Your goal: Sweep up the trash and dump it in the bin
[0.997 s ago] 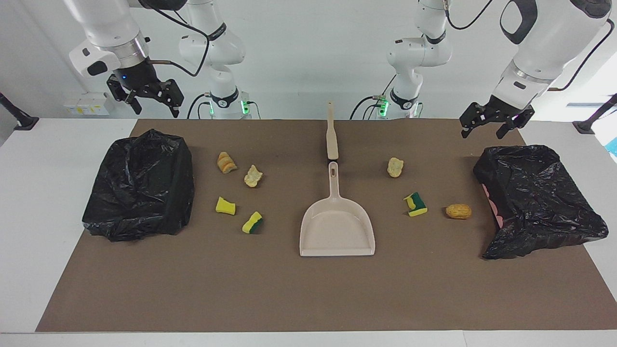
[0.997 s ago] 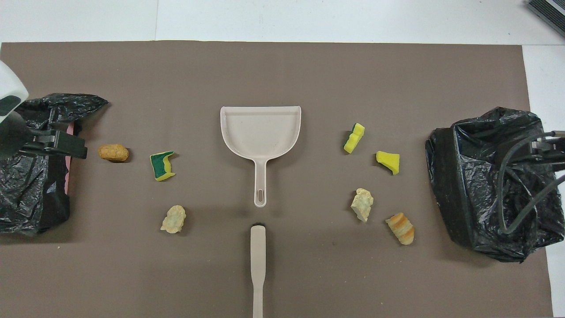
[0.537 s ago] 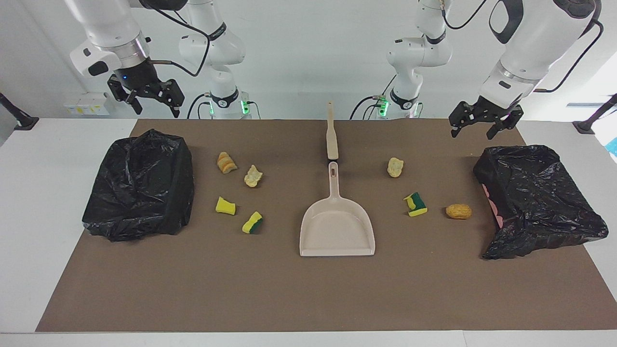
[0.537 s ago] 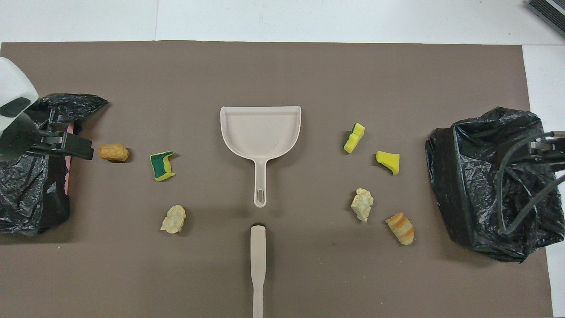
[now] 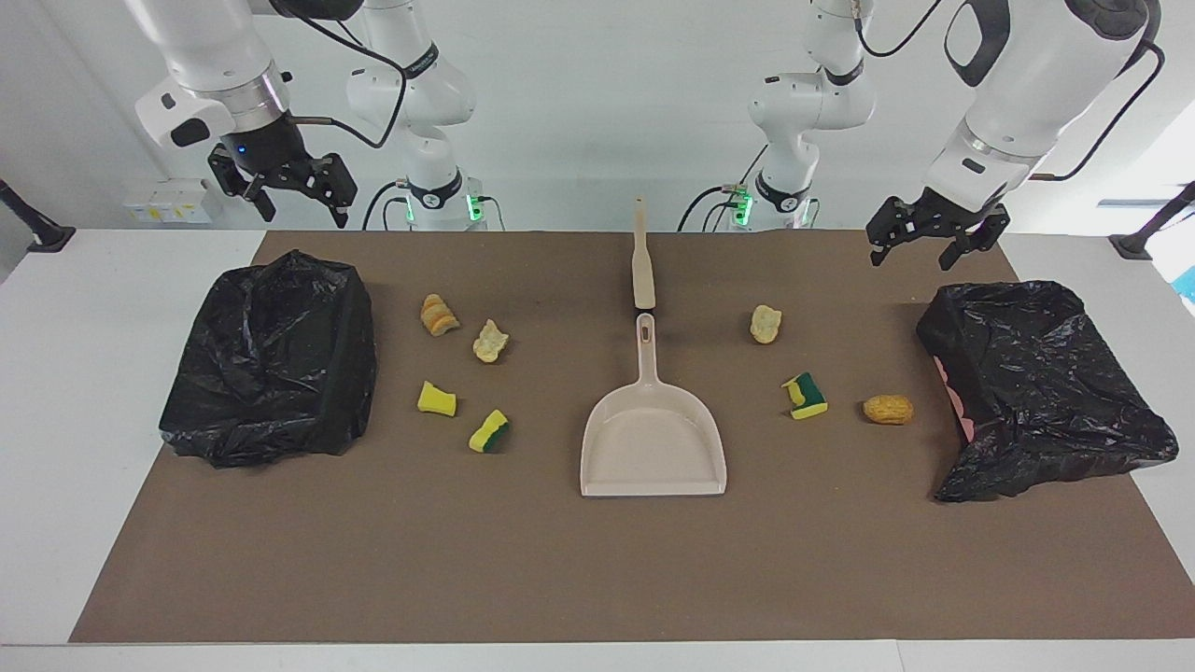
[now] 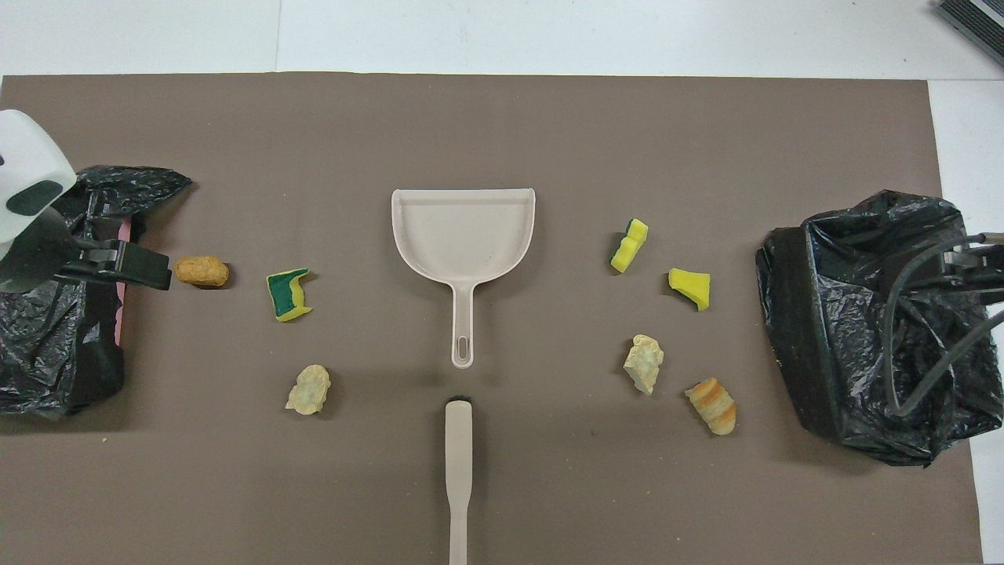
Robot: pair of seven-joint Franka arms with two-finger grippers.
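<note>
The trash is several scraps on the brown mat. A striped bread lump (image 5: 438, 314), a pale lump (image 5: 489, 341) and two sponge pieces (image 5: 436, 399) (image 5: 489, 430) lie toward the right arm's end. Another pale lump (image 5: 766, 323), a green-backed sponge (image 5: 805, 395) and a tan lump (image 5: 888, 409) lie toward the left arm's end. A black-bagged bin (image 5: 271, 359) (image 5: 1036, 383) stands at each end. My left gripper (image 5: 920, 247) hangs open and empty over its bin's edge beside the tan lump (image 6: 201, 271). My right gripper (image 5: 303, 210) waits open and empty, raised over its bin.
A beige dustpan (image 5: 653, 439) lies in the middle of the mat, its handle pointing toward the robots. The beige brush (image 5: 642, 257) lies in line with it, nearer to the robots. White table (image 5: 93, 373) surrounds the mat.
My left gripper has drifted a little toward the middle of the table, off the bin's centre. The right gripper has barely shifted. Nothing on the mat has moved.
</note>
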